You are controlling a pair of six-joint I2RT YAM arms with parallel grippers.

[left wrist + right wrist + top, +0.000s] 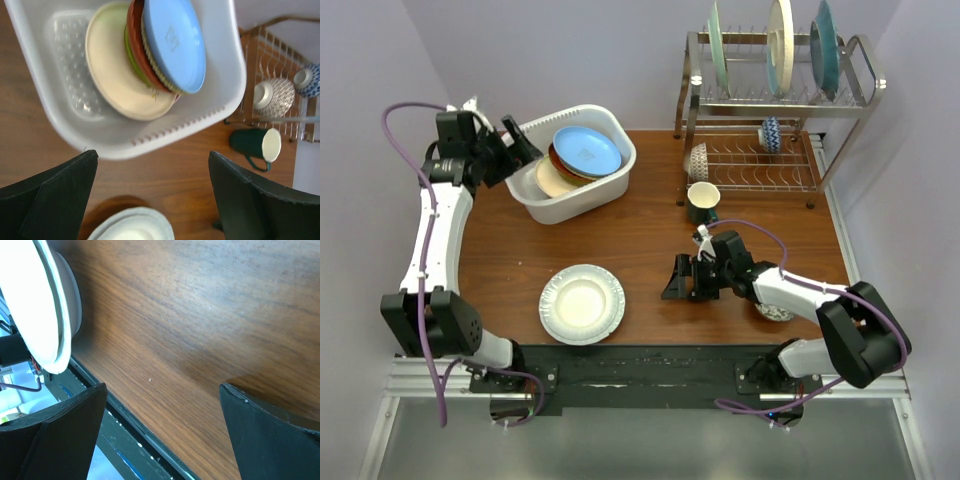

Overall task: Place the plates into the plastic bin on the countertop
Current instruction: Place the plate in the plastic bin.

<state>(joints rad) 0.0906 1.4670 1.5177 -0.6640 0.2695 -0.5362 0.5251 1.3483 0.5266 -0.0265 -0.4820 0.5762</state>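
- Plastic bin (570, 207) sits at the far-left part of the worktop (650, 230), skewed to its edges.
- In the bin: plates stacked and leaning. Light blue plate (587, 150) is on top, w/ red-brown plate (134, 25) and lime plate (129, 56) under it. Cream plate (550, 180) is lowest, toward the bin's left end.
- Grey-rimmed plate (582, 303) w/ pale centre lies flat on the worktop on the bin's near side, well apart from it.
- Left end effector (515, 148) hovers just beside the bin's left end, fingers wide apart, nothing btwn them.
- Right end effector (686, 278) is low over the worktop, near-right of the bin and well apart. Fingers spread wide, empty.
- Wire rack (770, 150) stands right of the bin, w/ 3 rack plates (780, 45) upright in the top tier and bowls (698, 160) lower down.
- Dark green mug (702, 203) stands right of the bin, by the rack's front.
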